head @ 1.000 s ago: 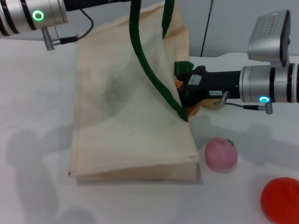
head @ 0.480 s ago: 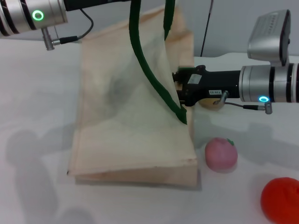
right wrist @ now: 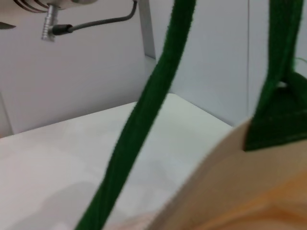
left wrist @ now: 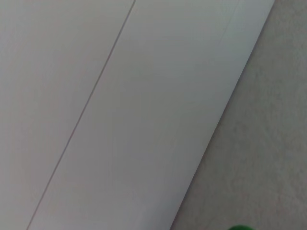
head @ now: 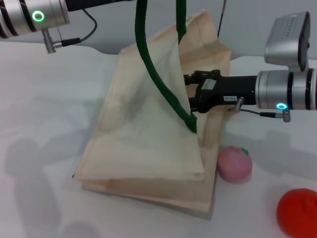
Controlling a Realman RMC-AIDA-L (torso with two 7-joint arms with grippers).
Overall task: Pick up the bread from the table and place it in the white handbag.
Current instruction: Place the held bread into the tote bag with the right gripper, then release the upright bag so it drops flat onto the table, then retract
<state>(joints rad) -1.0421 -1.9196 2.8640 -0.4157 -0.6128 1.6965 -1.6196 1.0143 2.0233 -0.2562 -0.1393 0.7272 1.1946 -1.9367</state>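
A: The white bench (head: 44, 99) carries a cream white handbag (head: 143, 148) across its middle, green strap handles (head: 158, 74) drawn straight up toward the far edge. Who is holding them?

B: The left arm (head: 34, 15) reaches in along the far-left corner above the straps; its claw is nearly closed, most likely gripping a strap. It looks to be lifting the mouth open.

A: And the right arm?

B: The right claw (head: 190, 96) comes in from the right edge and is pushed into the bag's opening, behind the cloth. It has opened to release.

A: Where is the bread?

B: Not visible; judged to be inside the bag mouth with the claw, possibly the orange-tan surface at the right wrist view's lower corner.

A: So which step?

B: Placing. Next would be backing out toward the right edge without snagging a strap.

A: Anything else?

B: A pink peach toy (head: 234, 164) just beside the bag, and a red-orange fruit (head: 297, 212) at the near-right corner.
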